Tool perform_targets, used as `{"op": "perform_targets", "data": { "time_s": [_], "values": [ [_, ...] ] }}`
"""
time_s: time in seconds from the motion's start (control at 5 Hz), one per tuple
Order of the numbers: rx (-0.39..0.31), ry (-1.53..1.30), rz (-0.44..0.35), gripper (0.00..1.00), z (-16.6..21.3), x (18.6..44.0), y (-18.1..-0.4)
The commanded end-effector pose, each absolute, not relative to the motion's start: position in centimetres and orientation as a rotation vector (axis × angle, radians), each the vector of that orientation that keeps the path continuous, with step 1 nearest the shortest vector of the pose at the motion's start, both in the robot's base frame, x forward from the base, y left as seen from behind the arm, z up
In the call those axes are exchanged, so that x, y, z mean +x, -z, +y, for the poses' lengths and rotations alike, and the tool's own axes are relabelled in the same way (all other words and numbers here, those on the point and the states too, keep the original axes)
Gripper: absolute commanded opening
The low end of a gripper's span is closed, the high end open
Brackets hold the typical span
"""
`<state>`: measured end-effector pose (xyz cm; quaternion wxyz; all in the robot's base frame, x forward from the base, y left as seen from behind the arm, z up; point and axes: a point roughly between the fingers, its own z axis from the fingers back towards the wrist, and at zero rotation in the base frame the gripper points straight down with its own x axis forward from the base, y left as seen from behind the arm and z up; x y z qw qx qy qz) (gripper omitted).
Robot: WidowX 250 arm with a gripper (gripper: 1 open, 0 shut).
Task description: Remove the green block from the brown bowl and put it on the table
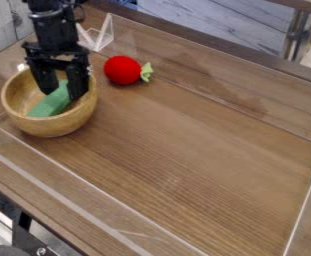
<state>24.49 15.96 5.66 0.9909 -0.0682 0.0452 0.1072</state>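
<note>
The brown bowl sits at the left of the table. Inside it lies the green block, tilted against the bowl's far side. My black gripper points down into the bowl, open, with its fingers straddling the upper end of the block. I cannot tell whether the fingers touch the block. The block's top end is partly hidden behind the gripper.
A red strawberry-like toy with green leaves lies just right of the bowl. Low clear acrylic walls edge the tabletop. Bare wood-grain surface stretches to the right and toward the front.
</note>
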Motion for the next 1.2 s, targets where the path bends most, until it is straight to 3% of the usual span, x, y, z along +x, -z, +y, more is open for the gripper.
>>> {"op": "perform_targets", "data": {
  "time_s": [0.0,1.0],
  "values": [
    [-0.1,-0.262,0.043,1.0,17.2,26.1,-6.1],
    [-0.104,-0.168,0.075,1.0,18.8,26.0,-4.8]
  ]
}}
